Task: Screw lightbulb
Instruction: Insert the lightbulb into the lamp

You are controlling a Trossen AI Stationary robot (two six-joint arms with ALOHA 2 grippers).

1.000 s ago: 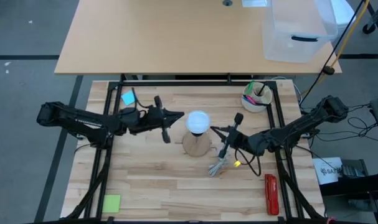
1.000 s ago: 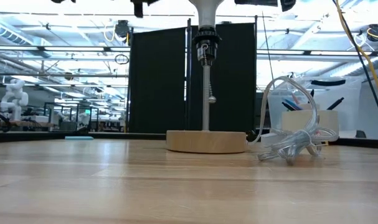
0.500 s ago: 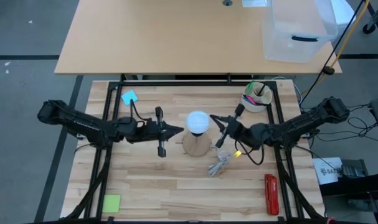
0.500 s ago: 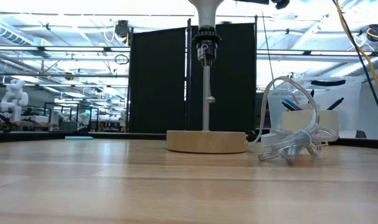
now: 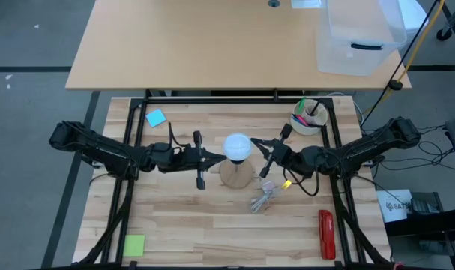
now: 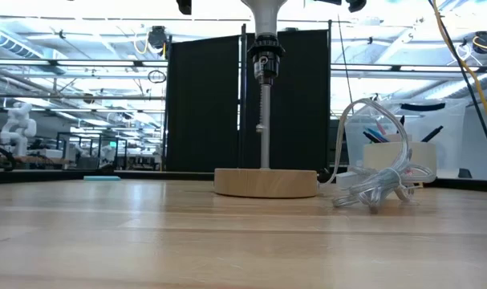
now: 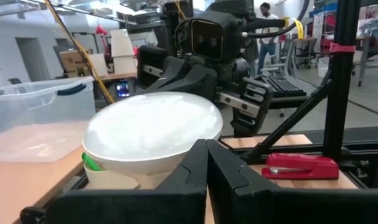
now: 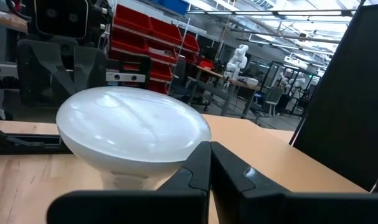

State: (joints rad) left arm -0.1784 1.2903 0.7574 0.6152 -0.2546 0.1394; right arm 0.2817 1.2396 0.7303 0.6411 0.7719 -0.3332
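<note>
Fingers of both my left gripper (image 5: 216, 156) and right gripper (image 5: 258, 142) are pressed together, empty, flanking the white round-globed lightbulb (image 5: 237, 147) seated atop the wooden-based lamp stand (image 6: 265, 182); I judge it light, slippery, fragile, best held gently around the globe.

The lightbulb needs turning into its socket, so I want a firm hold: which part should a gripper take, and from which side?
Probably the lightbulb's wide round globe, pinched at its widest girth. It stands upright atop the lamp stem on the wooden base, so the screw end is out of reach. Coming in level from either flank suits: the left gripper and right gripper, both shut, already sit beside it.
</note>
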